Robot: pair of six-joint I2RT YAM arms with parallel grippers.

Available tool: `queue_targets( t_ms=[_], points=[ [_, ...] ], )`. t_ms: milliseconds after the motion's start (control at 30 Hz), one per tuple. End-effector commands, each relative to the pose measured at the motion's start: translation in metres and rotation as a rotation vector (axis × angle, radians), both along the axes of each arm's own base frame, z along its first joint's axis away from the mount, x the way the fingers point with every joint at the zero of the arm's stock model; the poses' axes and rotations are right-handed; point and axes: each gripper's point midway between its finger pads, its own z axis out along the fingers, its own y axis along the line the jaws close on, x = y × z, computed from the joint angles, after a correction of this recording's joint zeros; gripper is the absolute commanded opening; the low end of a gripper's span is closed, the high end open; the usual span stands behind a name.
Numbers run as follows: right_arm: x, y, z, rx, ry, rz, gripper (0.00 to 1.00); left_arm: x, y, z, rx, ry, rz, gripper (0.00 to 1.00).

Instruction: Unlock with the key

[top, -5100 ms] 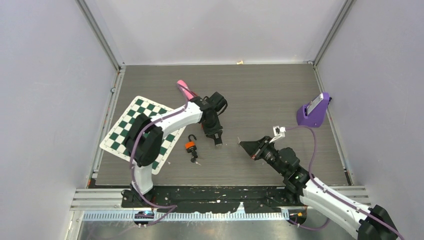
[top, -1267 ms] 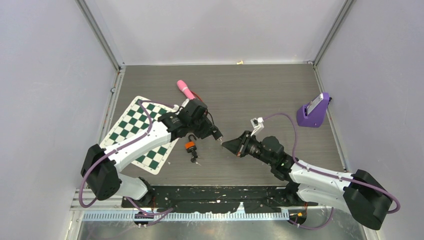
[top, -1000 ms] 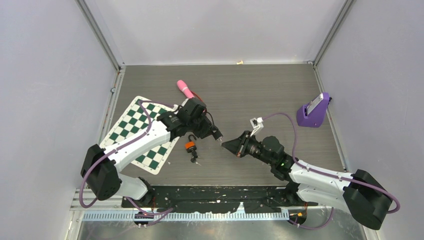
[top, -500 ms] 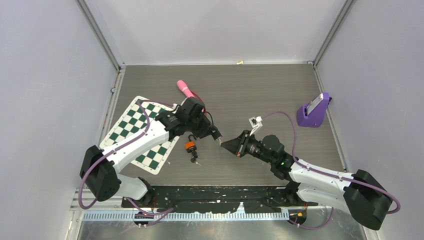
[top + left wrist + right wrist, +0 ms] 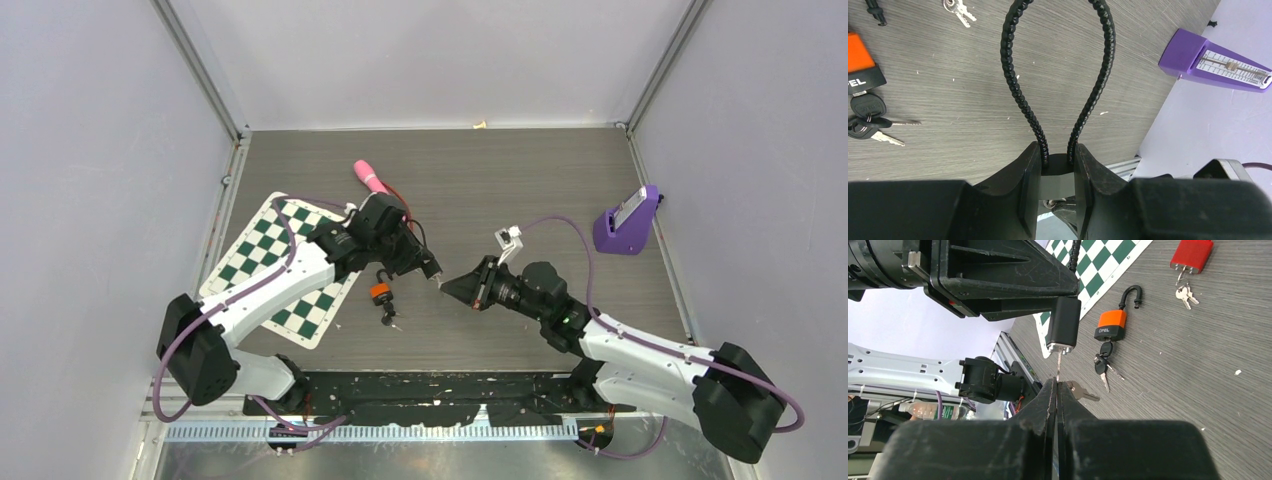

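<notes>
One key (image 5: 1058,369) in right hand (image 5: 1056,389) | tip at lock (image 5: 1064,322) in left hand (image 5: 1058,152)

On the counter (image 5: 520,180) lie a chequered mat (image 5: 245,262), orange padlock (image 5: 380,292) with keys (image 5: 392,320), red padlock (image 5: 1192,253), pink stick (image 5: 368,177) and purple metronome (image 5: 627,220).

A checkered mat (image 5: 250,262) lies askew by the table's (image 5: 520,170) left edge. Just off the mat's right side, near the table's middle, lies a padlock (image 5: 380,292), with its keys (image 5: 390,318) on its near side. A second padlock (image 5: 1192,254) lies further back beside the mat. A pen-like stick (image 5: 370,178) lies behind the mat, towards the far edge. A metronome (image 5: 628,220) stands by the right edge. Right of the padlock, the left gripper (image 5: 430,272) holds a cable lock (image 5: 1064,322) above the table. The key (image 5: 1058,367) in the right gripper (image 5: 450,285) meets it from the right.
</notes>
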Motion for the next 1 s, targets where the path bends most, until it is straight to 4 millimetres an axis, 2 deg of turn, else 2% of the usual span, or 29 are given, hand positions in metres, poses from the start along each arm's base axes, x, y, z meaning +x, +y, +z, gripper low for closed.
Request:
queue_targets(
  t_ms=[0, 167, 500, 700, 967],
  points=[
    [0.009, -0.002, 0.04, 0.077, -0.06, -0.016, 0.05, 0.001, -0.012, 0.043, -0.09, -0.097, -0.069, 0.12],
    [0.014, -0.006, 0.046, 0.064, -0.089, -0.029, 0.05, -0.006, -0.013, 0.041, -0.103, -0.083, -0.067, 0.12],
    [0.009, 0.015, 0.052, 0.142, -0.091, 0.003, 0.05, -0.01, -0.02, 0.044, -0.199, -0.057, -0.008, 0.12],
    [0.013, 0.001, 0.051, 0.125, -0.121, -0.053, 0.05, -0.012, -0.016, 0.045, -0.16, -0.093, -0.055, 0.12],
    [0.001, -0.001, 0.058, 0.083, -0.102, -0.005, 0.05, 0.0, -0.005, 0.056, -0.156, -0.156, -0.074, 0.1]
  ],
)
